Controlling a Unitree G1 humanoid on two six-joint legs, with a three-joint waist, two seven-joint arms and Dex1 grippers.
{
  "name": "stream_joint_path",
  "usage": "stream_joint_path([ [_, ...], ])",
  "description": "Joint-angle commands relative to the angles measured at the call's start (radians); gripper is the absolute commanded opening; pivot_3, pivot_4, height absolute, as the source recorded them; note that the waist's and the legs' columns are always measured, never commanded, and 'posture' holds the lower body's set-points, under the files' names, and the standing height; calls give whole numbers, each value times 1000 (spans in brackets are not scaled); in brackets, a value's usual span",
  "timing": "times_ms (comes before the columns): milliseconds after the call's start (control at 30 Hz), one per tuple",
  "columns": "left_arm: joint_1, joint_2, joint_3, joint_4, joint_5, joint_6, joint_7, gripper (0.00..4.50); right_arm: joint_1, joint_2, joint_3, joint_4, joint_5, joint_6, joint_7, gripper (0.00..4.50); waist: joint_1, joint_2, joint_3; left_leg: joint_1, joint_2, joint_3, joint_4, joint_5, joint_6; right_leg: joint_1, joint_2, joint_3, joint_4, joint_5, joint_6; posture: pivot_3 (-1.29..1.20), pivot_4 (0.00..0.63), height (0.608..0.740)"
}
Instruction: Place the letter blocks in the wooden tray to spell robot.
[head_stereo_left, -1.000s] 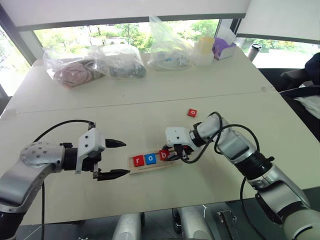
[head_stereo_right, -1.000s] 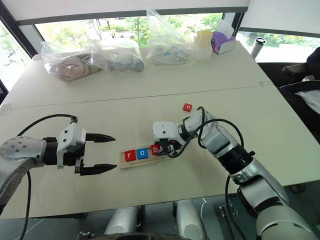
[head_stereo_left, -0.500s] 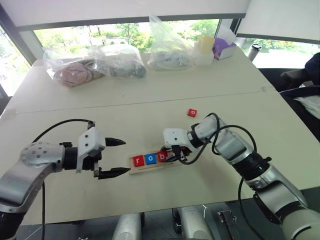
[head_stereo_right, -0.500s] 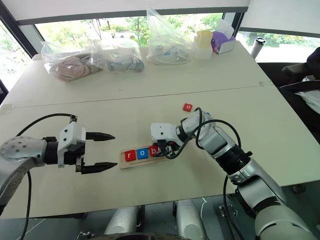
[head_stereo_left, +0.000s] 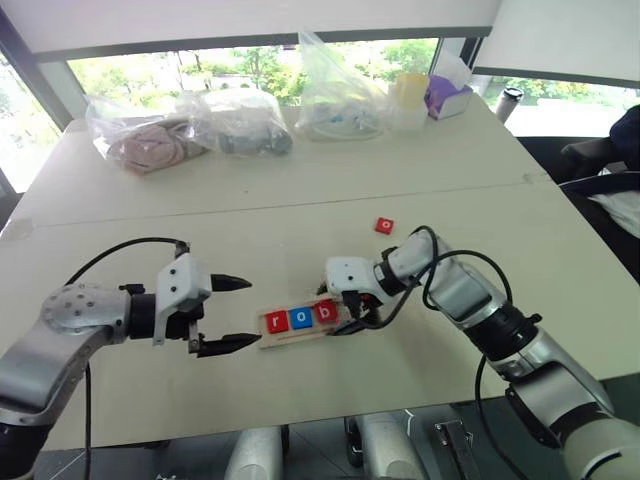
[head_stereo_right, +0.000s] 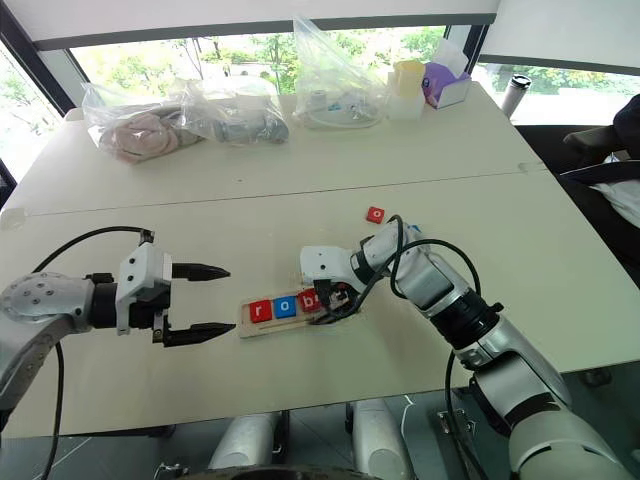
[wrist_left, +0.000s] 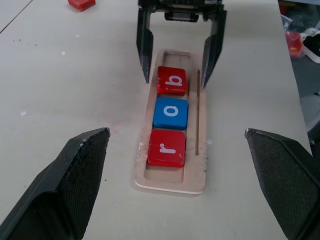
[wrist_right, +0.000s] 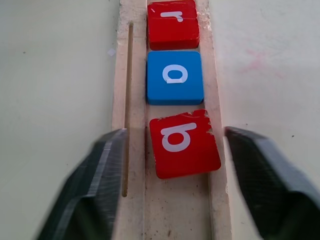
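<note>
Table (head_stereo_left: 420, 180): pale, smooth. Wooden tray (wrist_left: 171, 183) lies near the front edge, holding r, o, b — the red b block (wrist_right: 184, 143) sits slightly skewed. Right gripper (wrist_left: 176, 75) fingers apart, straddling b, not clamped. Left gripper (head_stereo_left: 228, 315) open, beside the tray's end. Spare red block (head_stereo_left: 384, 225) well apart. Blocks look light, stiff, slick — best pinched by opposite edges.

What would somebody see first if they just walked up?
Three letter blocks, spelling r, o, b, lie in the wooden tray mid-table. The right gripper stands open around the slightly crooked b block. One more red block waits farther back on the table.
</note>
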Motion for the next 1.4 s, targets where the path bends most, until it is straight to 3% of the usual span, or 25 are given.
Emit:
stream_joint_path([
  [33, -14, -3, 12, -19, 0, -15, 6, 4500, -34, 10, -14, -15, 10, 1, 2, 4482, 0, 0, 0, 0, 0, 0, 0, 0, 0, 0, 0, 0, 0, 0, 0, 0, 150, 740],
  [200, -18, -6, 8, -20, -1, -13, 11, 4500, -54, 8, -44, -19, 20, 4, -10, 4482, 0, 0, 0, 0, 0, 0, 0, 0, 0, 0, 0, 0, 0, 0, 0, 0, 150, 740],
  [467, -21, -11, 2, -21, -1, -11, 16, 4500, -122, 12, -154, 93, 0, -26, -158, 4482, 1, 0, 0, 0, 0, 0, 0, 0, 0, 0, 0, 0, 0, 0, 0, 0, 150, 740],
  [1400, -50, -23, -11, 5, 17, -21, 3, 4500, 35, -9, -121, -64, -16, -8, -191, 4482, -1, 0, 0, 0, 0, 0, -1, 0, 0, 0, 0, 0, 0, 0, 0, 0, 150, 740],
])
